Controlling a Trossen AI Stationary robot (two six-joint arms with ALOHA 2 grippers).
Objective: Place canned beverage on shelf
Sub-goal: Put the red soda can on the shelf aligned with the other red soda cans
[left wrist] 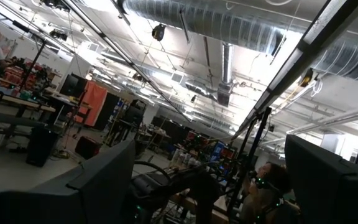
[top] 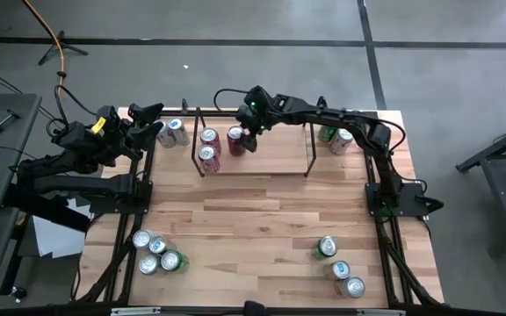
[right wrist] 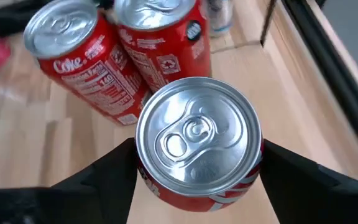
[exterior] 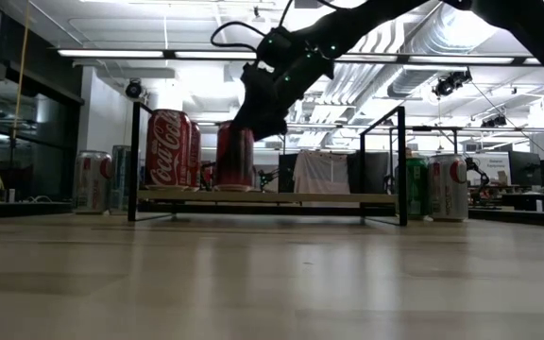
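A red canned beverage stands upright in the left part of the shelf, a low black-rod rack with a light wood base at the table's far side. My right gripper reaches in from the right and is shut on this can. Two more red cans stand on the shelf base just left of it. Above the table's left end, my left gripper is raised and open, with nothing between its fingers. My right gripper has the can's wall just below the top rim between its two fingers, one on each opposite side. The fingers come slanting down from above and from the table's right. The can is upright, and its bottom seems to rest on the shelf base.
Loose cans stand outside the shelf: two at the far left, two at the far right, a cluster at the near left and three at the near right. The right half of the shelf base is bare wood.
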